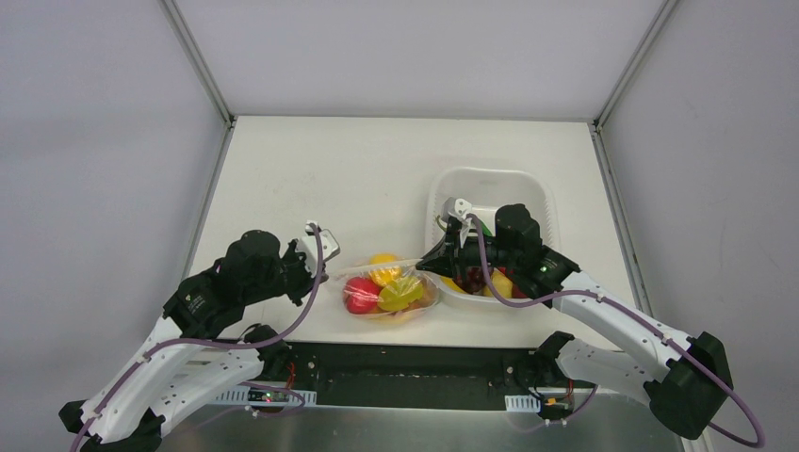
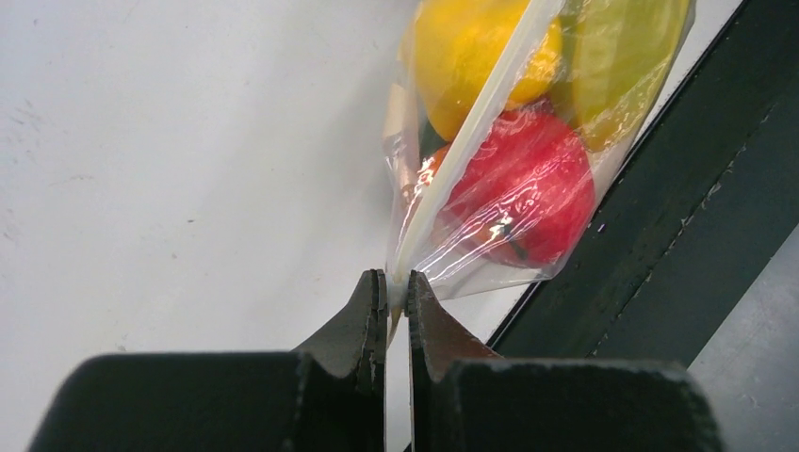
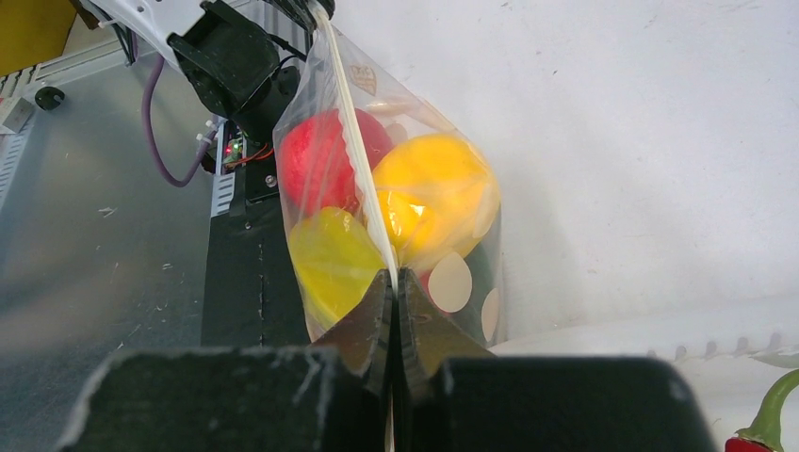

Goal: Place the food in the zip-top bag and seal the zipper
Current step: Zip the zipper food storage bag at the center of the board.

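Note:
The zip-top bag [image 1: 391,292] hangs near the table's front edge with a red fruit [image 1: 361,295], an orange one [image 1: 383,267] and a yellow-green one [image 1: 402,293] inside. Its zipper [image 1: 377,265] is stretched taut between both grippers. My left gripper [image 1: 325,270] is shut on the zipper's left end, and the left wrist view shows the same [image 2: 397,285]. My right gripper [image 1: 426,263] is shut on the zipper's right end, and the right wrist view shows the same [image 3: 394,275]. The bag's white dots [image 3: 450,282] show in the right wrist view.
A white basket [image 1: 490,185] stands at the right, behind my right arm, with more toy food in it, including a red chilli with a green stem [image 3: 763,422]. The table's dark front edge [image 2: 650,226] runs just below the bag.

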